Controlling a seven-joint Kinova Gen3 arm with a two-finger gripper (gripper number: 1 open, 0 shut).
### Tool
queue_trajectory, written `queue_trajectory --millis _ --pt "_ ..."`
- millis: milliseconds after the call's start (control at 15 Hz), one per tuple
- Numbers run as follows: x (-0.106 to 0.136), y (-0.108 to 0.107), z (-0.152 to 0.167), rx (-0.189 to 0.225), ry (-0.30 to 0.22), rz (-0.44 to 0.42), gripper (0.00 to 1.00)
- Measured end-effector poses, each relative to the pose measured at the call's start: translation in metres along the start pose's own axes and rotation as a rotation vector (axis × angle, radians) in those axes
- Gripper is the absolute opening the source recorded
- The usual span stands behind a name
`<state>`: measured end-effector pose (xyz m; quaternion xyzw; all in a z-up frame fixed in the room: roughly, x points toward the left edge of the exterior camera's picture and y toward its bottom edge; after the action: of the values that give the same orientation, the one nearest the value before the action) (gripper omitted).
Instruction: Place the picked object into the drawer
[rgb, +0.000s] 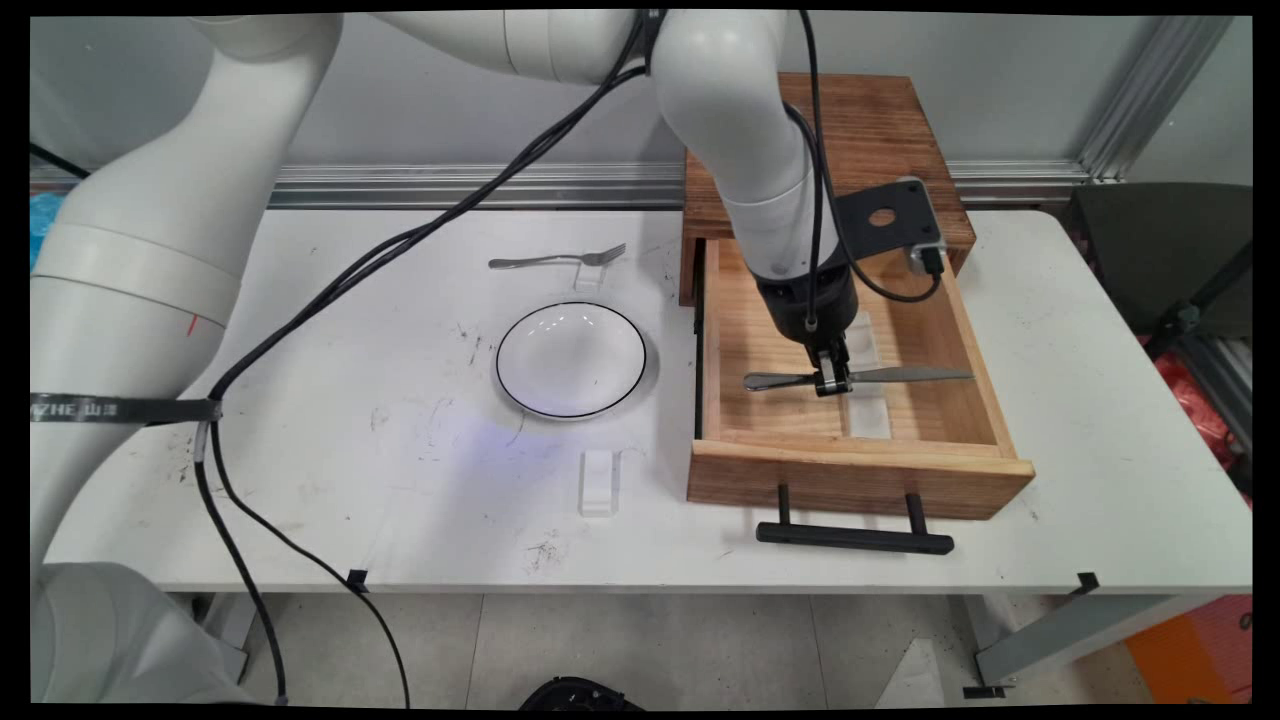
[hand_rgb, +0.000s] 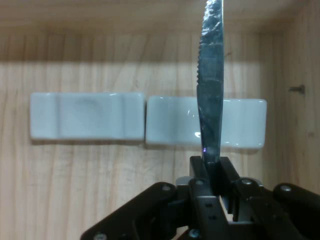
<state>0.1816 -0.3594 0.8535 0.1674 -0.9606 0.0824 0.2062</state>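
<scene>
Silver knife (rgb: 905, 375), wood drawer (rgb: 860, 475) w/ black handle (rgb: 855, 537), black-rimmed white plate (rgb: 571, 360)

Bright, even light from overhead fills the main view, with only soft, short shadows under the plate (rgb: 571, 360) and the drawer handle (rgb: 854, 537), and straight edges bow near the borders. In the hand view the knife blade (hand_rgb: 210, 95) carries mottled glare, a shadow band darkens the drawer's wall (hand_rgb: 100, 45), and the near linkage is slightly soft.
</scene>
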Motion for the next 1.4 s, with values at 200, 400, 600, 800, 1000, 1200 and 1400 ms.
queue_trajectory --millis 200,400,600,800,1000,1200,1400 --pt "-0.002 0.0 0.007 0.001 -0.003 -0.018 0.0" --pt "-0.004 0.0 0.011 0.001 -0.006 -0.028 0.0" --pt "-0.008 0.001 0.016 -0.001 -0.01 -0.035 0.0" --pt "-0.01 0.002 0.02 -0.004 -0.01 -0.04 0.0" --pt "-0.013 0.003 0.025 -0.006 -0.005 -0.043 0.0" --pt "-0.016 0.003 0.03 -0.006 -0.001 -0.044 0.0" --pt "-0.018 0.003 0.033 -0.008 0.002 -0.044 0.0"
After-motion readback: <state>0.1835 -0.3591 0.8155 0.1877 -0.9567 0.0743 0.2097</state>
